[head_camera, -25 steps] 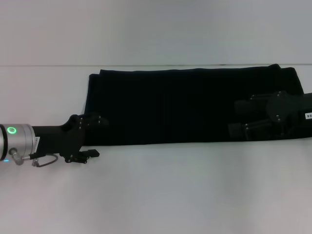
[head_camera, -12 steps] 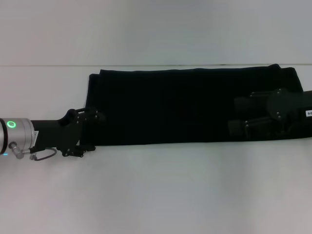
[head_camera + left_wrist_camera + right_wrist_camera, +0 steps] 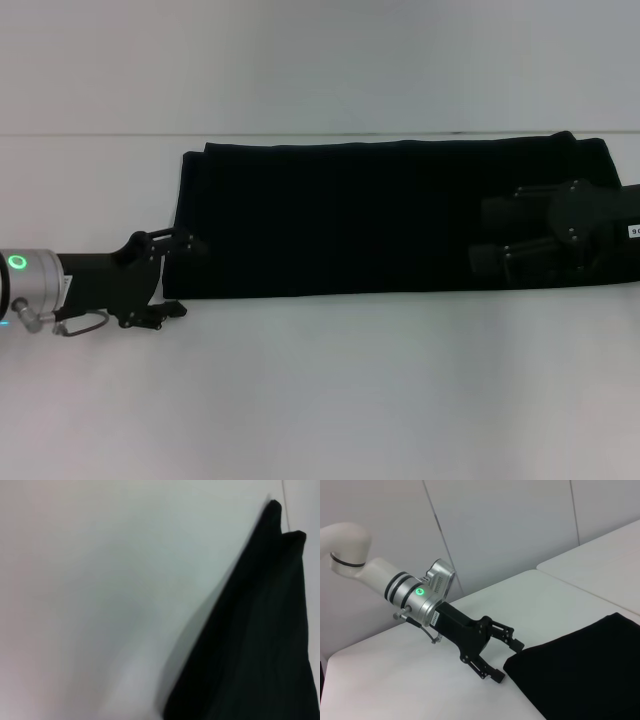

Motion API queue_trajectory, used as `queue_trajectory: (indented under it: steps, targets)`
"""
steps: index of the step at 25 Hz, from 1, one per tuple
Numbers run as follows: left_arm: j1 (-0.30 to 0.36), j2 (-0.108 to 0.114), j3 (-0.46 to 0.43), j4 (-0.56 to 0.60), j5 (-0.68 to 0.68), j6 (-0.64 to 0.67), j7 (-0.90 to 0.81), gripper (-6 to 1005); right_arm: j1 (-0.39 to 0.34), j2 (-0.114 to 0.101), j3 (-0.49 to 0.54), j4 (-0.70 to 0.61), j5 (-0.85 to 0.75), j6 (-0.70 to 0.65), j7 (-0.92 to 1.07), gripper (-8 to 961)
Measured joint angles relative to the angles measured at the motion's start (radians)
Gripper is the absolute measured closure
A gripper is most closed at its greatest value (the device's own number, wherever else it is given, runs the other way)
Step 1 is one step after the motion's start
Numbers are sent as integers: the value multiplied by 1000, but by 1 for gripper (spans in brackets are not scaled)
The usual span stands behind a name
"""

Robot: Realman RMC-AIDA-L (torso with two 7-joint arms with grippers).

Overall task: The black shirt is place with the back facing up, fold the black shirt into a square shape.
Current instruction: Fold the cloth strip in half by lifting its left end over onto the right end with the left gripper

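Note:
The black shirt lies on the white table as a long flat strip that runs from left of centre to the right edge. My left gripper is open at the shirt's near left corner, its fingers spread to either side of the corner and holding nothing. The right wrist view shows this gripper open just beside the shirt's corner. The left wrist view shows only the shirt's edge on the table. My right gripper hangs open over the right part of the shirt.
The white table stretches in front of the shirt. A seam in the table runs across behind the shirt, level with its far edge. The left arm's silver wrist with a green light lies low over the table at the left.
My left gripper has drawn back a little to the left, away from the shirt's corner, and stays open. The right gripper and the shirt have hardly moved.

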Motion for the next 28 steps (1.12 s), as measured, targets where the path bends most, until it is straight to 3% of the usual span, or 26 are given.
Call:
queue_trajectory:
  steps: [28]
  targets:
    - [-18, 2, -1, -6, -6, -73, 16, 66, 10, 2, 3, -13, -1, 6, 6, 49]
